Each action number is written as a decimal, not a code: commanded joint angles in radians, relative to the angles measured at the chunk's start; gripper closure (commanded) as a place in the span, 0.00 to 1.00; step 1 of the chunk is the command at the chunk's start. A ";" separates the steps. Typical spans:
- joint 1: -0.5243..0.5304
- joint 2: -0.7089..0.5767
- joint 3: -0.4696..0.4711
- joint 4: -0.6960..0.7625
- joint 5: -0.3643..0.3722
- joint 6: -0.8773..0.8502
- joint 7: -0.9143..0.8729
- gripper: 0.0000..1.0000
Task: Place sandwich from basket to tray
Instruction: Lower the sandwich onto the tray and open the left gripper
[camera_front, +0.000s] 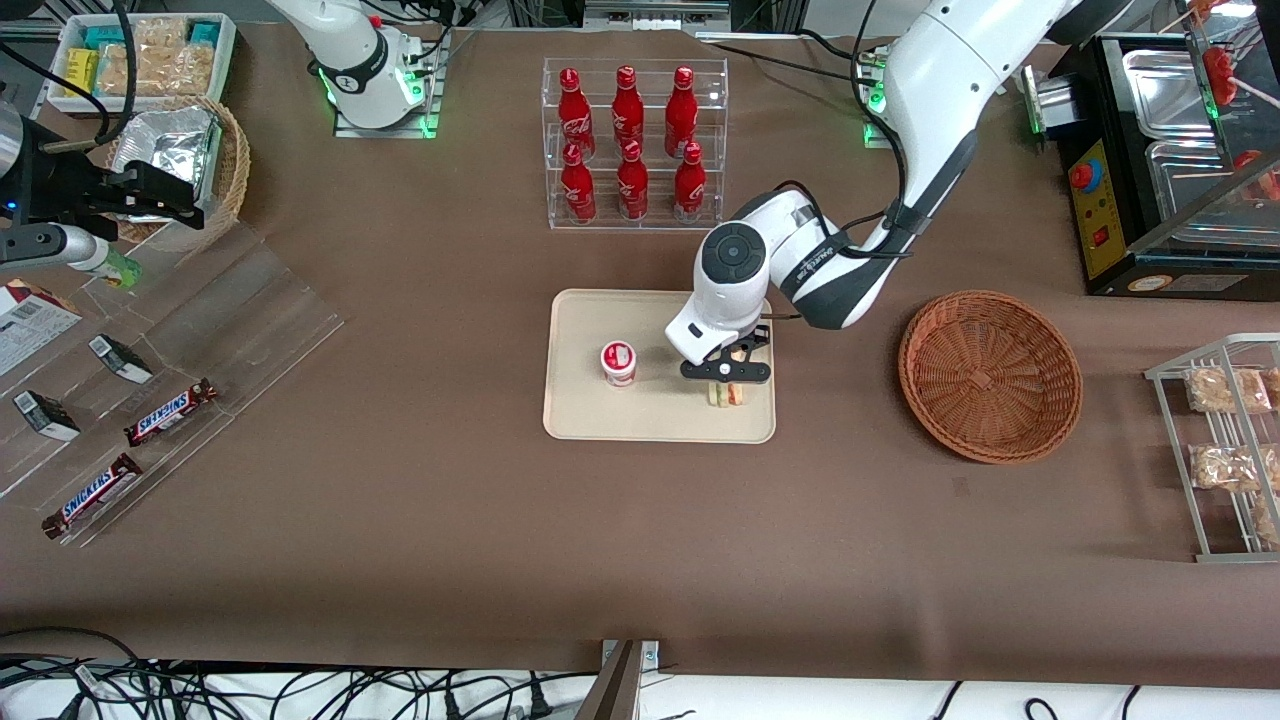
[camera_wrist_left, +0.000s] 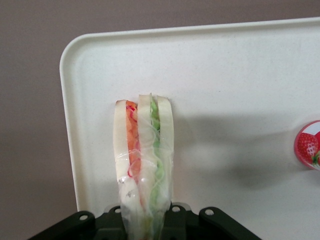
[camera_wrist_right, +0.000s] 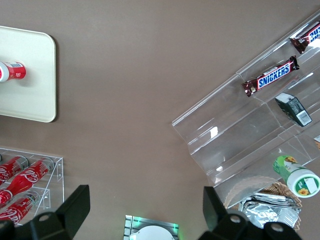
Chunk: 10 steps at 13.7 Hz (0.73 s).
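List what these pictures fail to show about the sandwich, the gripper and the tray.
- Sandwich: front view, mostly covered by the gripper above it; wrist view, its near end runs off the frame edge.
- Contact between sandwich and tray: neither view settles whether it rests on the tray or hangs just above it.
- Yogurt cup: wrist view, cut off by the frame edge.

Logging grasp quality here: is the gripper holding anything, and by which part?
Yes. The gripper, over the tray, holds the sandwich by one narrow end; the rest of the wedge sticks out over the tray.
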 joint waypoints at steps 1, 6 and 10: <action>-0.010 0.003 0.005 0.012 0.035 -0.002 -0.018 0.84; -0.009 0.011 0.009 0.014 0.035 0.038 -0.019 0.00; 0.004 -0.013 0.006 0.028 0.034 0.030 -0.070 0.00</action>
